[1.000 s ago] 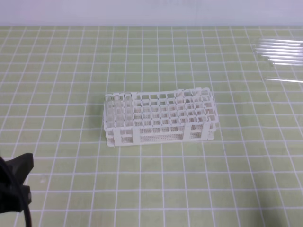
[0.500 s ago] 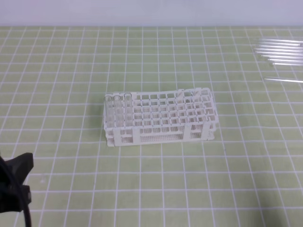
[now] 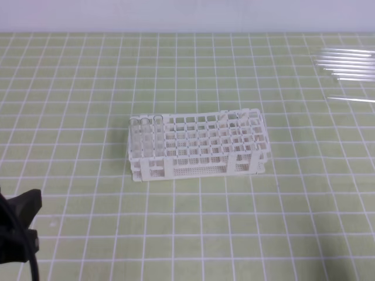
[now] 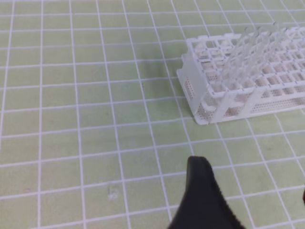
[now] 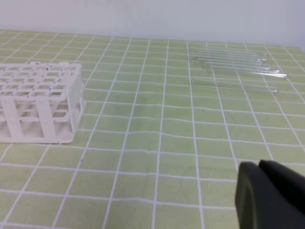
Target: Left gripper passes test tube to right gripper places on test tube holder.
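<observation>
While clear glass tubes (image 5: 233, 62) lie beside the white lattice test tube holder (image 3: 199, 146), neither matte-black end effector's grip state shows.

The rack (image 3: 197, 146) stands mid-mat (image 3: 88, 88), the sole upright obstacle, with three tubes (image 3: 145, 136) standing in its left end. Open mat surrounds it on all sides. Loose tubes (image 3: 347, 67) lie flat far right, well apart from the rack.

A green mat (image 3: 88, 88) with a white grid covers the table beneath a pale wall (image 3: 176, 14).
</observation>
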You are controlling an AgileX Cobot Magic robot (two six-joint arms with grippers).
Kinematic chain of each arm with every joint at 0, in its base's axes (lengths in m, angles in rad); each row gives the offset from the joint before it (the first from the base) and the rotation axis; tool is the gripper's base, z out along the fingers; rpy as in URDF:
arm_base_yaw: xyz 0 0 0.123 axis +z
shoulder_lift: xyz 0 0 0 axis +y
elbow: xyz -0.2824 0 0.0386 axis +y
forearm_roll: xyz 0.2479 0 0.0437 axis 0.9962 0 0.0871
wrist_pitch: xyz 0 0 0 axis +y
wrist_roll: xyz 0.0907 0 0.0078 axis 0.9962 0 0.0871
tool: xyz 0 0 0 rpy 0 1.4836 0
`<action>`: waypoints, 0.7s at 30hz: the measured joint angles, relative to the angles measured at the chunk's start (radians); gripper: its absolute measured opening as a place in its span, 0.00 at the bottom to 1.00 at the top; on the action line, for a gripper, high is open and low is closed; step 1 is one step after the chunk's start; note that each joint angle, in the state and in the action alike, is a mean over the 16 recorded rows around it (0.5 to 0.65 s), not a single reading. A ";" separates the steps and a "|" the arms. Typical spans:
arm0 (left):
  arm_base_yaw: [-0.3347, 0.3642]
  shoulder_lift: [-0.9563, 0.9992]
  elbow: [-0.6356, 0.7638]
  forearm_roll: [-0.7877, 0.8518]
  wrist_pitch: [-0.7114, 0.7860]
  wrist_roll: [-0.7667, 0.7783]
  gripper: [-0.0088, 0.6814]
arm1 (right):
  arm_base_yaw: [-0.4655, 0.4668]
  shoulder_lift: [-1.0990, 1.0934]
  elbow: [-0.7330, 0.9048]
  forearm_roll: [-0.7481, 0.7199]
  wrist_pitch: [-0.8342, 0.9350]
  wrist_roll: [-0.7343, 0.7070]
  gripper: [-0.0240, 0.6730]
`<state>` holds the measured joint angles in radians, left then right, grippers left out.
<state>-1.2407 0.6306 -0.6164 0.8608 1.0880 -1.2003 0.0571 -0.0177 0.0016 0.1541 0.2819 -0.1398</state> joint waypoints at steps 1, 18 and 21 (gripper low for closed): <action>0.002 0.000 0.003 -0.006 0.000 -0.008 0.58 | 0.000 0.000 0.000 0.000 0.000 0.000 0.01; 0.352 -0.006 0.104 -0.264 -0.325 -0.299 0.24 | 0.000 0.001 0.000 0.000 -0.001 0.000 0.01; 0.479 -0.022 0.143 -0.329 -0.474 -0.243 0.14 | 0.000 0.002 0.000 0.000 -0.001 0.000 0.01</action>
<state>-0.7622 0.6082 -0.4737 0.5315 0.6141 -1.4432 0.0571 -0.0159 0.0016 0.1541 0.2807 -0.1398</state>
